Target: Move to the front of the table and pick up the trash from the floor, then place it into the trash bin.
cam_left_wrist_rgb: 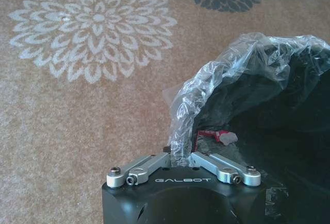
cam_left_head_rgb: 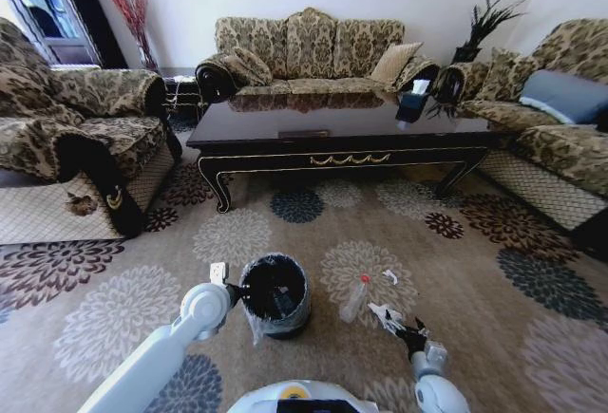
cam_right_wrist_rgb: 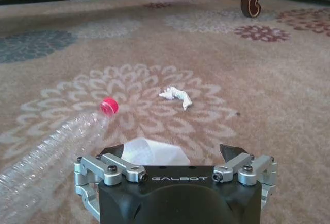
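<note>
Right tool (cam_right_wrist_rgb: pixel 175 154) is spread wide, low over a crumpled white paper scrap (cam_right_wrist_rgb: pixel 152 152) just beside the clear bottle (cam_right_wrist_rgb: pixel 49 149). Left tool (cam_left_wrist_rgb: pixel 180 159) pinches the trash bin (cam_left_head_rgb: pixel 275 294) liner rim. The scrap appears light and soft, so best gripped mid-wad; the bottle is probably slippery.

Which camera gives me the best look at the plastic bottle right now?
The right wrist view: the bottle lies close beside the open right claw, red cap clear. The head view shows it small, right of the trash bin.
</note>
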You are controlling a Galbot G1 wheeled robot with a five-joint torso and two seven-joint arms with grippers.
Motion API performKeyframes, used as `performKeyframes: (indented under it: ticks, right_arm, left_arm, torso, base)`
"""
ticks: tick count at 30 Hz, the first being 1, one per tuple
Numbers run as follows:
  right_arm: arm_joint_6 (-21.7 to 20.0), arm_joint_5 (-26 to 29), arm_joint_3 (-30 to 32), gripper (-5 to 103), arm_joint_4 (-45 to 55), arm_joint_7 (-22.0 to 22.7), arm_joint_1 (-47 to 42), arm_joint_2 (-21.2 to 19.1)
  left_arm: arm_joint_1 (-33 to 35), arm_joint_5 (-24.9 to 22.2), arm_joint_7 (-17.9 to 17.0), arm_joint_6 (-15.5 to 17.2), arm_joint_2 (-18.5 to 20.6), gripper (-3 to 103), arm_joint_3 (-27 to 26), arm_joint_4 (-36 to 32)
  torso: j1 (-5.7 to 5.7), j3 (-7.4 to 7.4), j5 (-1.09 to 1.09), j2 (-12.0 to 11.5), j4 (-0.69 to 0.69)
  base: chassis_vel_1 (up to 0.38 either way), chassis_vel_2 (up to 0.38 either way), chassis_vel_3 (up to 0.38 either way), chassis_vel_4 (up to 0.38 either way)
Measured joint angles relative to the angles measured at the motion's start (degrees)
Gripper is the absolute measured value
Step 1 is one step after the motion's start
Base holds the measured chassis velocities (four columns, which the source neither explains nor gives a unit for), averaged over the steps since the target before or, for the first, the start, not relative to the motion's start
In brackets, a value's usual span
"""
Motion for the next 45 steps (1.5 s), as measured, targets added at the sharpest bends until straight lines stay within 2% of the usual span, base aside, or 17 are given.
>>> performKeyframes:
  ticks: [8, 11, 13, 15, 16, 18, 19, 21, 22, 24, 26, 30, 31, 33, 34, 36, 45]
  right_arm:
    - [0.2, -0.4, -0.9, 102, -4.0, -0.3, 3.2, 0.3]
    - [0.6, -0.9, -1.1, 95, -5.2, -0.3, 4.0, 0.5]
    - [0.9, -1.1, -1.1, 90, -5.9, -0.3, 4.5, 0.5]
    - [1.0, -1.1, -1.2, 78, -6.3, -0.2, 5.0, 0.5]
    - [1.0, -1.1, -1.2, 78, -6.3, -0.2, 5.0, 0.5]
    - [1.0, -1.2, -1.3, 67, -6.4, -0.2, 5.1, 0.5]
    - [1.0, -1.2, -1.3, 67, -6.3, -0.1, 5.1, 0.5]
    - [1.0, -1.2, -1.3, 57, -6.1, -0.1, 4.8, 0.6]
    - [1.0, -1.2, -1.3, 57, -6.1, -0.1, 4.8, 0.6]
    - [1.1, -1.4, -1.3, 45, -5.9, -0.1, 4.6, 0.8]
    - [1.1, -1.4, -1.3, 45, -5.8, -0.1, 4.5, 0.8]
    - [1.1, -1.4, -1.2, 24, -5.0, 0.4, 4.2, 0.8]
    - [1.1, -1.4, -1.2, 24, -5.0, 0.4, 4.2, 0.8]
    - [1.0, -1.5, -1.2, 13, -4.5, 0.6, 4.0, 0.8]
    - [0.9, -1.5, -1.2, 13, -4.4, 0.6, 3.9, 0.8]
    - [0.7, -1.5, -1.2, 3, -3.9, 0.7, 3.7, 0.8]
    - [-0.2, -1.4, -1.0, 0, -1.1, 1.0, 2.7, 0.7]
  left_arm:
    - [0.6, 0.8, 0.1, 0.0, -0.2, 0, 0.1, 0.0]
    - [0.9, 1.2, 0.3, 0.0, -0.1, 0, 0.3, 0.0]
    - [1.1, 1.5, 0.3, 0.0, -0.1, 0, 0.5, 0.1]
    - [1.3, 1.7, 0.3, 0.0, -0.2, 0, 0.5, 0.1]
    - [1.3, 1.7, 0.3, 0.0, -0.2, 0, 0.5, 0.1]
    - [1.3, 1.7, 0.4, 0.0, -0.2, 0, 0.5, 0.1]
    - [1.2, 1.6, 0.4, 0.0, -0.2, 0, 0.5, 0.1]
    - [1.0, 1.6, 0.4, 0.0, -0.1, 0, 0.4, 0.1]
    - [1.0, 1.6, 0.4, 0.0, -0.1, 0, 0.4, 0.1]
    - [0.8, 1.5, 0.5, 0.0, -0.1, 0, 0.3, 0.1]
    - [0.8, 1.4, 0.5, 0.0, -0.2, 0, 0.3, 0.2]
    - [0.9, 1.4, 0.5, 0.0, -0.7, 0, 0.1, 0.2]
    - [0.9, 1.4, 0.5, 0.0, -0.7, 0, 0.1, 0.2]
    - [0.7, 1.3, 0.5, 0.0, -1.2, 0, -0.3, 0.3]
    - [0.6, 1.3, 0.5, 0.0, -1.4, 0, -0.4, 0.4]
    - [0.3, 1.1, 0.5, 0.0, -1.5, 0, -0.4, 0.4]
    - [0.5, 0.9, 0.5, 0.0, -2.3, 0, -0.5, 0.4]
  torso:
    - [0.0, 0.0, 0.0, 0.0, 0.0]
    - [0.0, 0.0, 0.0, 0.0, 0.01]
    - [0.0, 0.0, 0.0, 0.0, 0.0]
    - [0.0, 0.0, -0.01, 0.0, 0.01]
    - [0.0, 0.0, -0.01, 0.0, 0.01]
    - [0.0, 0.0, 0.0, 0.0, 0.0]
    - [0.0, 0.0, 0.0, 0.0, 0.0]
    - [0.0, 0.0, 0.0, 0.0, 0.0]
    - [0.0, 0.0, 0.0, 0.0, 0.0]
    - [0.0, 0.0, 0.0, 0.0, 0.0]
    - [0.0, 0.0, 0.0, 0.0, 0.0]
    - [0.0, 0.0, 0.0, 0.0, 0.0]
    - [0.0, 0.0, 0.0, 0.0, 0.0]
    - [0.0, 0.0, -0.01, 0.0, 0.0]
    - [0.0, 0.0, 0.0, 0.0, 0.0]
    - [0.0, 0.0, 0.0, 0.0, 0.0]
    - [0.0, 0.0, 0.0, 0.0, 0.0]
  base:
    - [0.0, 0.0, 0.0, 0.0]
    - [0.0, 0.0, 0.0, 0.0]
    - [0.0, 0.0, 0.0, 0.0]
    - [0.0, 0.0, 0.0, 0.0]
    - [0.0, 0.0, 0.0, 0.0]
    - [0.0, 0.0, 0.0, 0.0]
    - [0.0, 0.0, 0.0, 0.0]
    - [0.0, 0.0, 0.0, 0.0]
    - [0.0, 0.0, 0.0, 0.0]
    - [0.0, 0.0, 0.0, 0.0]
    - [0.0, 0.0, 0.0, 0.0]
    - [0.0, 0.0, 0.0, 0.0]
    - [0.0, 0.0, 0.0, 0.0]
    - [0.0, 0.0, 0.0, 0.0]
    - [0.0, 0.0, 0.0, 0.0]
    - [0.0, 0.0, 0.0, 0.0]
    - [0.0, 0.0, 0.0, 0.0]
